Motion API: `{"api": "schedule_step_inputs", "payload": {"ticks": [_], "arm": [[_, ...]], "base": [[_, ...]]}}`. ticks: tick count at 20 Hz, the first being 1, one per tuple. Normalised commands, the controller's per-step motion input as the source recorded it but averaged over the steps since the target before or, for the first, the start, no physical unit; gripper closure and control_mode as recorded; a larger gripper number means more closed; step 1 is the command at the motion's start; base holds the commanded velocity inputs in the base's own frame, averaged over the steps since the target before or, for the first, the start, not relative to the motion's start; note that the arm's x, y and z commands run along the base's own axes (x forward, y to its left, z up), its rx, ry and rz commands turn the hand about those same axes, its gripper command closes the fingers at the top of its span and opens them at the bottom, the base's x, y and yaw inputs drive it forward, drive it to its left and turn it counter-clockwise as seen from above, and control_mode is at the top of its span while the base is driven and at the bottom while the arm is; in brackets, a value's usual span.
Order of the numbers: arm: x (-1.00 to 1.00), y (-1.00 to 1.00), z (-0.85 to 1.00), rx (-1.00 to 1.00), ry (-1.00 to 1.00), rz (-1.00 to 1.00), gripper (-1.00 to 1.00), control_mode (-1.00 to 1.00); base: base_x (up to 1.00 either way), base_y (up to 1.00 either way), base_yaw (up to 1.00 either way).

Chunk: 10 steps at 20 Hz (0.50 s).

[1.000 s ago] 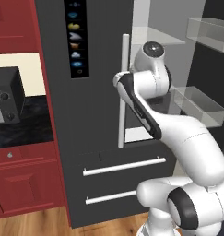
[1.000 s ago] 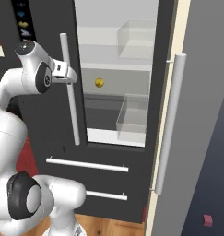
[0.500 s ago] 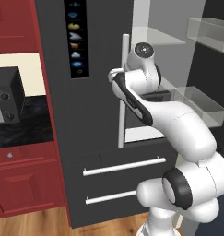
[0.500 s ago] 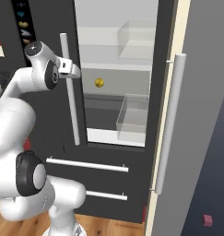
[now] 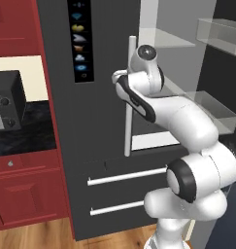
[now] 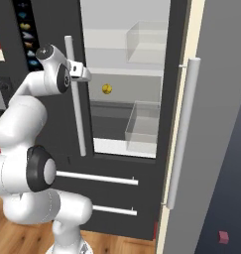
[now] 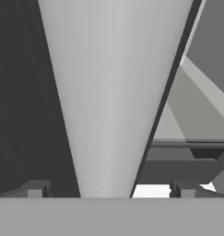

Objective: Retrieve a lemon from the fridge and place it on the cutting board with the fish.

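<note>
Fingers point(image 7: 34, 189) spread wide either side of the white handle point(image 7: 106, 101) on the fridge point(image 6: 52, 129), not touching it. Door's open, and the lemon point(image 6: 107, 89) sits on a shelf inside.

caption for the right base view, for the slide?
Fridge right door swung open, lemon on a middle shelf; open gripper sits at the left door's white bar handle.

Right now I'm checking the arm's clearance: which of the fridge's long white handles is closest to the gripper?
The upright handle on the closed left door, right by the open gripper. The open door's handle and both drawer bars are farther off.
</note>
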Motion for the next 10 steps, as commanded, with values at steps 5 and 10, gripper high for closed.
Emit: {"api": "schedule_step_inputs", "payload": {"ticks": [5,10], "arm": [[0.47,0.00,-0.05,0.00,-0.07,0.00,1.00,-1.00],[0.10,0.02,-0.01,0.00,-0.02,-0.03,1.00,-1.00]], "base": [[0.00,0.00,0.00],[0.00,0.00,0.00]]}}
